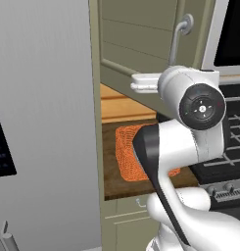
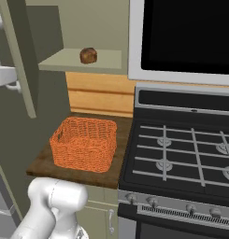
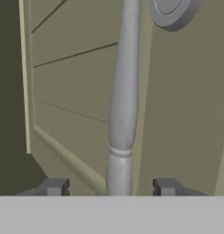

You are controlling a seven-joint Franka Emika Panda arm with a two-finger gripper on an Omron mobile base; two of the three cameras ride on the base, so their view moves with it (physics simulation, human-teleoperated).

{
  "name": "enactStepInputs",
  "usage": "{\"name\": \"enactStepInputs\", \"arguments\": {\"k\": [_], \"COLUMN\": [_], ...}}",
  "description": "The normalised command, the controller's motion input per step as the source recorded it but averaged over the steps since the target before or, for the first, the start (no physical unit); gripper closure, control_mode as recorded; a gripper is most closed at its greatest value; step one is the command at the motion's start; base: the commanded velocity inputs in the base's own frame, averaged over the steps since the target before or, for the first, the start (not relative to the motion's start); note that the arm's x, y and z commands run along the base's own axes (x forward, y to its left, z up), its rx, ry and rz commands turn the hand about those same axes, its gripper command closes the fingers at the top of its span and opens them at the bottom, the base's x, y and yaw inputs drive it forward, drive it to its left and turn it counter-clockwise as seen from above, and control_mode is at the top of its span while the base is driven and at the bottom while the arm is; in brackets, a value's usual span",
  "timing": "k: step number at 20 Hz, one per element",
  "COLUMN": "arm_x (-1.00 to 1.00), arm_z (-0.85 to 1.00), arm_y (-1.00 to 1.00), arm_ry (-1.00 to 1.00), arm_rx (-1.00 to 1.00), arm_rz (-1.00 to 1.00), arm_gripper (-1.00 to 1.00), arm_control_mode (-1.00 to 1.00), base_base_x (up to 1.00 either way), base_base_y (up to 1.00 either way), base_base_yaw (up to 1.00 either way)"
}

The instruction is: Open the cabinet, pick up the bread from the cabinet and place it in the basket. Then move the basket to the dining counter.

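Note:
The olive-beige cabinet door [image 1: 141, 34] stands swung open, and its curved silver handle [image 3: 122, 114] runs up between my fingertips [image 3: 54, 186]. My gripper [image 3: 109, 187] is open and straddles the bar's lower end, with a gap on both sides. From the left base view the white hand [image 1: 138, 82] sits in front of the handle's lower part. The bread [image 2: 88, 55], a small brown lump, lies on the cabinet's open shelf [image 2: 64, 60]. Below it, the empty orange basket [image 2: 85, 142] rests on a dark wood countertop [image 2: 46, 165]. The dining counter is out of view.
A grey fridge [image 1: 43, 122] stands left of the cabinet. A black gas stove [image 2: 181, 154] adjoins the counter on the right, with a microwave [image 2: 186, 37] above it. Beige drawers [image 2: 104, 214] sit under the counter. My arm [image 1: 180, 142] hides part of the basket [image 1: 124, 152].

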Motion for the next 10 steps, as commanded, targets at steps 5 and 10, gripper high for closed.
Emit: {"name": "enactStepInputs", "arguments": {"k": [5,10], "arm_x": [-0.68,-1.0], "arm_z": [0.12,0.28], "arm_y": [-0.08,-0.52], "arm_ry": [0.0,-0.01], "arm_rx": [-0.02,0.0], "arm_rz": [0.0,0.0], "arm_gripper": [-1.0,-1.0], "arm_control_mode": [-1.0,-1.0], "base_base_x": [0.0,0.0], "base_base_y": [0.0,0.0], "base_base_yaw": [0.0,0.0]}}
